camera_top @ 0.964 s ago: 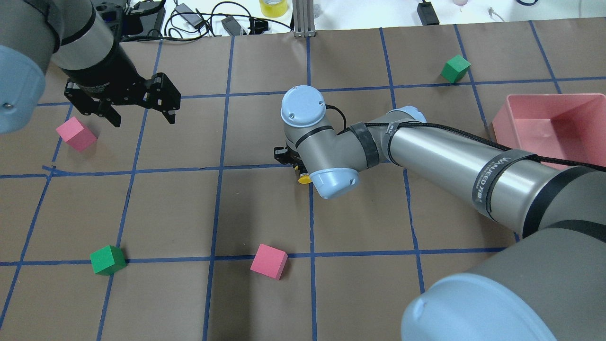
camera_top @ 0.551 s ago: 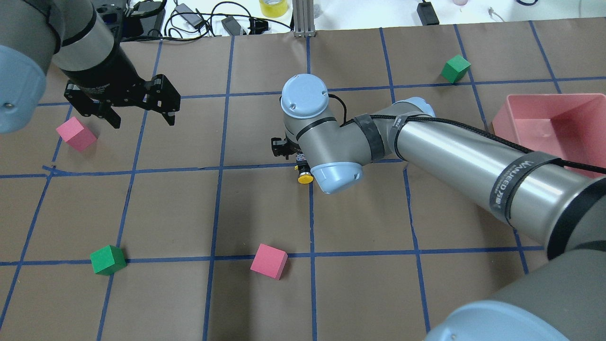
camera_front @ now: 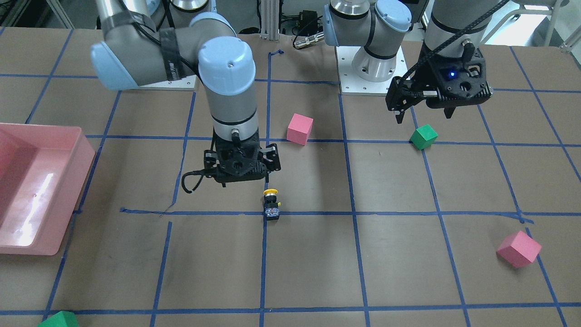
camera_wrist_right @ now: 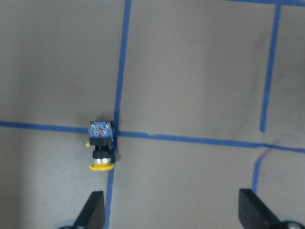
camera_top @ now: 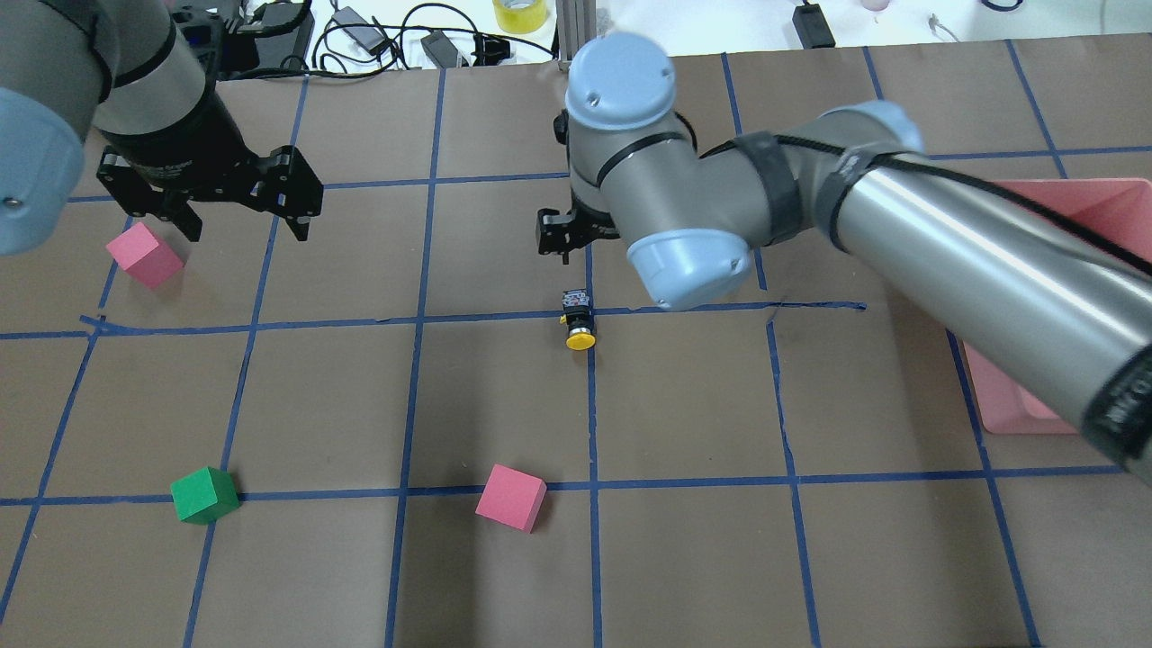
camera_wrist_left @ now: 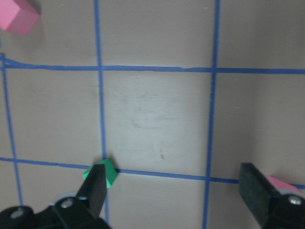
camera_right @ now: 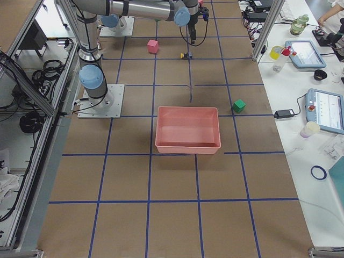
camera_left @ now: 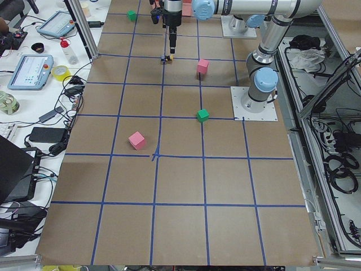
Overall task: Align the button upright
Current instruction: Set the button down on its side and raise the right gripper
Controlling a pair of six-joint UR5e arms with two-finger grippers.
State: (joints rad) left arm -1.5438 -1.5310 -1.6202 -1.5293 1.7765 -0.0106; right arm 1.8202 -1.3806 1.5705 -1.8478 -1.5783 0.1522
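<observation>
The button [camera_top: 578,321] lies on its side on a blue tape line, with its yellow cap towards the robot and its base block away. It also shows in the front view [camera_front: 272,204] and the right wrist view [camera_wrist_right: 100,143]. My right gripper [camera_front: 240,175] hangs open and empty above the table, just behind the button and clear of it. Its fingers [camera_wrist_right: 93,210] stand wide apart in the right wrist view. My left gripper [camera_top: 238,225] is open and empty, high over the table's left part and far from the button.
A pink bin [camera_front: 68,222] stands on the robot's right. Pink cubes [camera_top: 144,255] [camera_top: 510,497] and a green cube [camera_top: 205,493] lie on the paper. Another green cube [camera_front: 59,319] lies at the far right. Cables and tools lie past the far edge.
My right gripper has risen from low at the button and drawn away from it. The button lies where it was. My left gripper has shifted slightly to the left.
</observation>
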